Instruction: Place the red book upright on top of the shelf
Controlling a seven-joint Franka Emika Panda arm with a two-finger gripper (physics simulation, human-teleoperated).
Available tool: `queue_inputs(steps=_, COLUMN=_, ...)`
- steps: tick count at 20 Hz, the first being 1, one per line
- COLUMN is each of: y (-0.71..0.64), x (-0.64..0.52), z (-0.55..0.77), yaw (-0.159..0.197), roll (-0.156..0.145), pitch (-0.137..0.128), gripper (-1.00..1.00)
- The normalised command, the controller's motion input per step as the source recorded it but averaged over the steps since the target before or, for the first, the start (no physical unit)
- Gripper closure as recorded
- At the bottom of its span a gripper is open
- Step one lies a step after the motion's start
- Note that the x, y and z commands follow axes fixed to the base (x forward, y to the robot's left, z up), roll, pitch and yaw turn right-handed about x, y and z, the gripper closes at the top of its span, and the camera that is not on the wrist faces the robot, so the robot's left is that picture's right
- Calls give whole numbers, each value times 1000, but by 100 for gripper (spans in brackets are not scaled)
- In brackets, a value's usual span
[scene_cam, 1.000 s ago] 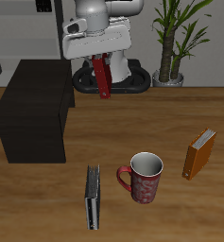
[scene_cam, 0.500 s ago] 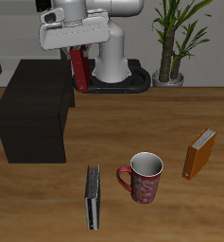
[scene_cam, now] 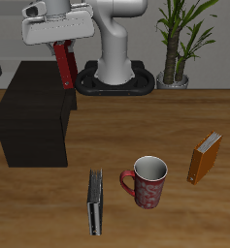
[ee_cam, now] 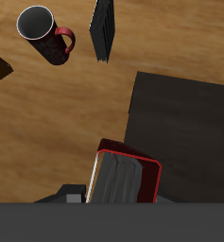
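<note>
The red book [scene_cam: 64,65] hangs upright in the air, held at its upper end by my gripper [scene_cam: 60,45], which is shut on it. It hovers above the right edge of the black shelf [scene_cam: 34,111], a low box with a flat top. In the wrist view the red book [ee_cam: 125,177] shows its page edge and red cover directly below the camera, over the edge of the shelf [ee_cam: 184,123]. The fingers show on both sides of the book.
A dark grey-black book [scene_cam: 94,201] stands near the table's front edge beside a red mug [scene_cam: 147,181]. An orange-brown book [scene_cam: 205,158] stands farther along. A potted plant [scene_cam: 175,39] and the robot base [scene_cam: 116,77] are at the back.
The arm has carried the red book sideways from in front of the robot base to above the shelf's right edge. The book stays gripped and upright.
</note>
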Motion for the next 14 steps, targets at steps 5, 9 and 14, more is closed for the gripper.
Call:
queue_inputs(steps=5, y=-471, x=-89, z=67, yaw=16, roll=-32, pitch=2, gripper=100)
queue_inputs(steps=9, y=-504, x=-35, z=30, yaw=6, roll=26, pitch=13, gripper=100)
queue_inputs(steps=14, y=-370, x=-1, z=-1, yaw=9, roll=-5, pitch=14, gripper=100)
